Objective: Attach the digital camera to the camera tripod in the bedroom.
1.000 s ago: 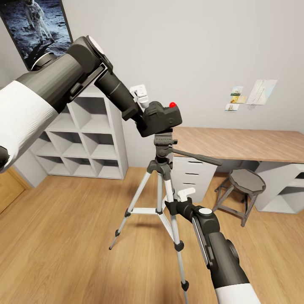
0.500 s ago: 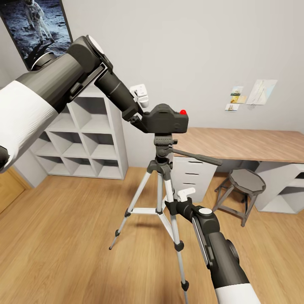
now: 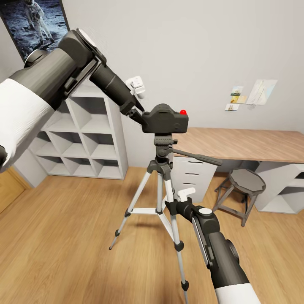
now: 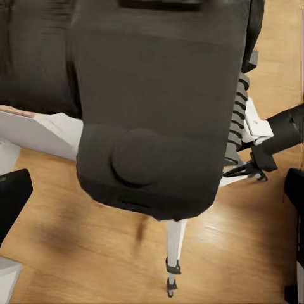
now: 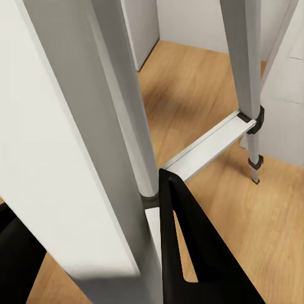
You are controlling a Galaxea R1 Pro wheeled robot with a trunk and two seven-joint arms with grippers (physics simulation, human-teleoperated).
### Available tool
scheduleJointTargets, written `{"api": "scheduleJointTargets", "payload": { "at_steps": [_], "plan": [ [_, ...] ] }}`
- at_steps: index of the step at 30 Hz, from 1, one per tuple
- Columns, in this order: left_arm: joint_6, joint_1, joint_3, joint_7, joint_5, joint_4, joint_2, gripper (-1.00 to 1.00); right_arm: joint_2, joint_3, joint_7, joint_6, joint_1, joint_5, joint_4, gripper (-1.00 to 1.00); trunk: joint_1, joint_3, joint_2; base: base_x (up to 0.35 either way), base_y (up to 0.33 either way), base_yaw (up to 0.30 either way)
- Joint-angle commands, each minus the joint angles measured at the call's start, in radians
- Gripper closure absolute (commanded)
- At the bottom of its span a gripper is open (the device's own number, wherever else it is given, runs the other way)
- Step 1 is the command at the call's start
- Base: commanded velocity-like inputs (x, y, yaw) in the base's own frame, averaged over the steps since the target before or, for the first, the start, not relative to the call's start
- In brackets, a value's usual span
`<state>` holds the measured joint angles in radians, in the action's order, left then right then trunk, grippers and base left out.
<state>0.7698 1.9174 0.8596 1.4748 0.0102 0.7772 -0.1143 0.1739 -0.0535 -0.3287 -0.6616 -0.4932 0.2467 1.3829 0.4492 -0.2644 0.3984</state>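
Note:
The black digital camera (image 3: 165, 119), red button on top, sits level on the dark grey head of the camera tripod (image 3: 164, 145). My left gripper (image 3: 137, 111) is at the camera's left end, open, with its fingers spread wide of the body. The left wrist view has the camera (image 4: 158, 95) very close, a tripod leg (image 4: 174, 237) below it and a black finger (image 4: 11, 196) out at each side. Lower down, my right gripper (image 3: 170, 207) is shut on a silver tripod leg. In the right wrist view that leg (image 5: 82, 158) lies against a black finger (image 5: 183, 253).
A wood-topped desk (image 3: 249, 143) with white drawers (image 3: 190, 173) runs along the wall at right, and a grey metal stool (image 3: 245, 185) stands before it. A white cube shelf (image 3: 90, 139) is at left under an astronaut poster (image 3: 38, 25). Light wood floor surrounds the tripod.
A second ago the camera was tilted in my left gripper; it then settled level on the tripod head. Since then my left arm has lifted back up and to the left, leaving the camera in place.

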Motion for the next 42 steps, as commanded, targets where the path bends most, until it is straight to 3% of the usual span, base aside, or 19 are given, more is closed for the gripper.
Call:
{"api": "scheduleJointTargets", "payload": {
  "at_steps": [1,3,4,7,8,12,17,21,25,28,32,33,37,38,42],
  "plan": [
    [0.011,0.002,-0.037,0.004,0.001,-0.007,-0.007,-1.0,0.001,0.003,-0.003,-0.009,-0.001,0.087,-0.012,1.0,0.001,-0.002,0.002,0.0,0.0,0.0],
    [0.011,0.002,-0.081,0.003,0.001,-0.018,-0.018,-1.0,0.001,0.003,-0.003,-0.009,-0.001,0.087,-0.012,1.0,0.001,-0.002,0.002,0.0,0.0,0.0],
    [0.011,0.002,-0.127,0.003,0.001,-0.032,-0.033,-1.0,0.001,0.003,-0.003,-0.009,-0.001,0.087,-0.012,1.0,0.001,-0.002,0.002,0.0,0.0,0.0],
    [0.011,0.002,-0.196,0.002,0.001,-0.056,-0.062,-1.0,0.001,0.003,-0.003,-0.009,-0.001,0.088,-0.012,1.0,0.001,-0.002,0.002,0.0,0.0,0.0],
    [0.011,0.002,-0.236,0.001,0.0,-0.075,-0.083,-1.0,0.001,0.003,-0.003,-0.009,-0.001,0.088,-0.012,1.0,0.001,-0.002,0.002,0.0,0.0,0.0],
    [0.01,-0.001,-0.298,0.001,-0.009,-0.144,-0.121,-1.0,0.001,0.003,-0.003,-0.009,-0.001,0.087,-0.012,1.0,0.001,-0.002,0.002,0.0,0.0,0.0],
    [0.012,-0.033,-0.324,-0.01,-0.03,-0.288,-0.136,-1.0,0.001,0.003,-0.004,-0.009,-0.001,0.086,-0.012,1.0,0.001,-0.002,0.002,0.0,0.0,0.0],
    [0.007,-0.083,-0.33,-0.095,-0.038,-0.514,-0.139,-1.0,0.001,0.003,-0.004,-0.009,-0.001,0.084,-0.012,1.0,0.001,-0.002,0.002,0.0,0.0,0.0],
    [0.003,-0.141,-0.332,-0.189,-0.04,-0.654,-0.139,-1.0,0.001,0.003,-0.004,-0.009,-0.001,0.083,-0.012,1.0,0.001,-0.002,0.002,0.0,0.0,0.0],
    [-0.019,-0.224,-0.334,-0.293,-0.053,-0.721,-0.139,-1.0,0.001,0.003,-0.004,-0.009,-0.001,0.083,-0.012,1.0,0.001,-0.002,0.002,0.0,0.0,0.0],
    [-0.091,-0.329,-0.334,-0.384,-0.091,-0.748,-0.136,-1.0,0.001,0.003,-0.003,-0.009,-0.001,0.082,-0.012,1.0,0.001,-0.002,0.002,0.0,0.0,0.0],
    [-0.137,-0.389,-0.335,-0.423,-0.119,-0.756,-0.133,-1.0,0.001,0.003,-0.003,-0.009,-0.001,0.082,-0.013,1.0,0.001,-0.002,0.002,0.0,0.0,0.0],
    [-0.218,-0.514,-0.336,-0.487,-0.177,-0.766,-0.129,-1.0,0.001,0.003,-0.003,-0.009,-0.001,0.08,-0.013,1.0,0.001,-0.002,0.002,0.0,0.0,0.0],
    [-0.248,-0.578,-0.336,-0.51,-0.202,-0.769,-0.128,-1.0,0.001,0.003,-0.003,-0.009,-0.001,0.08,-0.016,1.0,0.001,-0.002,0.002,0.0,0.0,0.0],
    [-0.307,-0.752,-0.336,-0.544,-0.256,-0.772,-0.127,-1.0,0.001,0.003,-0.003,-0.009,-0.001,0.083,-0.032,1.0,0.001,-0.002,0.002,0.0,0.0,0.0]
  ]
}}
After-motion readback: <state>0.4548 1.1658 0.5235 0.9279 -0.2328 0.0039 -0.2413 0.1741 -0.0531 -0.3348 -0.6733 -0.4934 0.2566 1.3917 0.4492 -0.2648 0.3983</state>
